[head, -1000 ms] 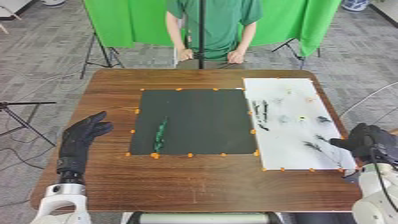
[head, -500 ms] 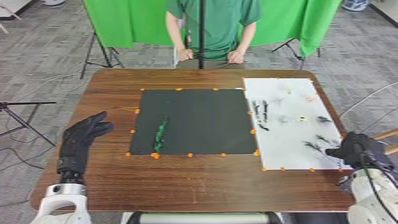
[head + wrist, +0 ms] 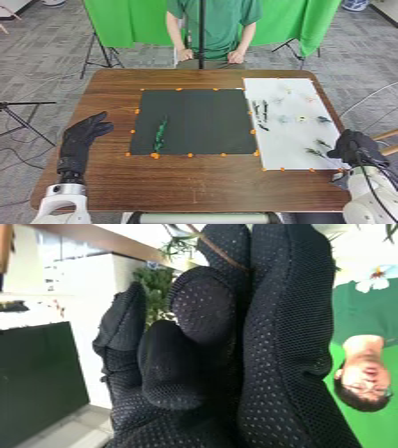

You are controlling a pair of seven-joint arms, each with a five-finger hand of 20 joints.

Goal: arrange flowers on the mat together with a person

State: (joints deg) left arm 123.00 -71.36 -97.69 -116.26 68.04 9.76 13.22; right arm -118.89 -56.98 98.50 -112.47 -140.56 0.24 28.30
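Observation:
The black mat [image 3: 200, 122] carries one green leafy sprig [image 3: 161, 135] near its left side. To its right, the white sheet [image 3: 289, 105] holds dark stems [image 3: 260, 111], small pale flowers [image 3: 284, 119] and feathery sprigs [image 3: 314, 151] near its lower right edge. My left hand [image 3: 82, 135] stays left of the black mat, open and holding nothing. At the white sheet's lower right edge is my right hand [image 3: 357, 149]. In the right wrist view, my right hand [image 3: 204, 309] has its fingers and thumb closed on a thin brown stem [image 3: 216, 248].
Orange markers [image 3: 155, 155] line the black mat's edges. Bare brown table [image 3: 195, 185] lies between the mat and the near edge. A thin dark pole [image 3: 202, 35] rises beyond the far table edge.
My right hand has shifted slightly at the sheet's right edge and turned. The feathery sprigs beside it have slid a little toward the near edge. The left hand is unmoved.

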